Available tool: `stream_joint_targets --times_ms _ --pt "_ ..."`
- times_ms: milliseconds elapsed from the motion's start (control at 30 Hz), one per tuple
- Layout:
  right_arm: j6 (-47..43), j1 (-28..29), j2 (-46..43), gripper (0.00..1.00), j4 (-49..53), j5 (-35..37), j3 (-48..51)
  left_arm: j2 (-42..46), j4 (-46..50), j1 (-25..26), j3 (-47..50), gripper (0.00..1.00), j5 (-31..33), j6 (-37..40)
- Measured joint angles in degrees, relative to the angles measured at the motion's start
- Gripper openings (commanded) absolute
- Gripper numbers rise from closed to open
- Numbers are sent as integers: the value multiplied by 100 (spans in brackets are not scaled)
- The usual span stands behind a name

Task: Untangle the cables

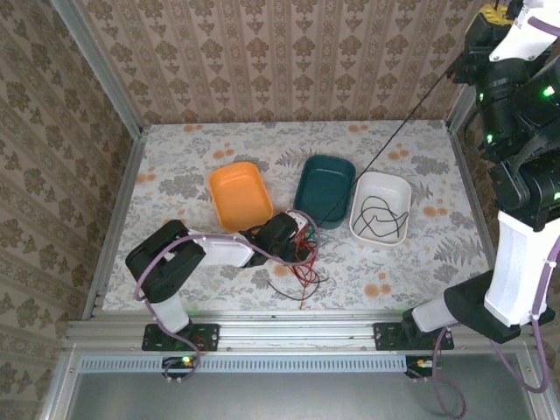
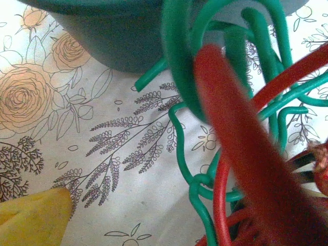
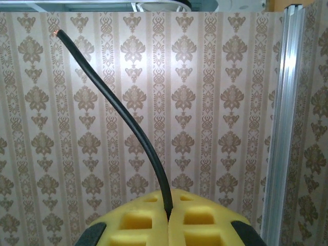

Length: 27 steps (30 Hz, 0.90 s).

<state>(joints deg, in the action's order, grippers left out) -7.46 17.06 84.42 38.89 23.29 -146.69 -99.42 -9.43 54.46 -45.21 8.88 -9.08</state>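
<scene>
Several limp, light cables [image 2: 241,154] lying knotted; right gripper [image 3: 168,218] pinching black cable [image 3: 128,123] end; left gripper [image 1: 296,240] open; grasping free ends advised.

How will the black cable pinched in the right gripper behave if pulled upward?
Probably floppy yet springy: the black cable arcs freely above the right gripper. Likely light, being thin. It may drag the tangle, since it runs straight toward it.

Red, green, black cables [image 2: 230,133]; orange tray [image 1: 238,197], teal tray [image 1: 315,179], white tray [image 1: 385,178].
</scene>
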Motion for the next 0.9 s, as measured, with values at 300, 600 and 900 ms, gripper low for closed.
stream_joint_targets --times_ms 300,600,900 --pt "-509 -11 219 0 -940 68 -269 4 -61 0 -133 100 57 -39" --pt "-1172 -118 -9 0 -1714 348 -240 0 66 0 -138 99 149 -42" --pt "680 131 -1121 0 -127 -385 1434 15 374 -2 -140 26 -35 9"
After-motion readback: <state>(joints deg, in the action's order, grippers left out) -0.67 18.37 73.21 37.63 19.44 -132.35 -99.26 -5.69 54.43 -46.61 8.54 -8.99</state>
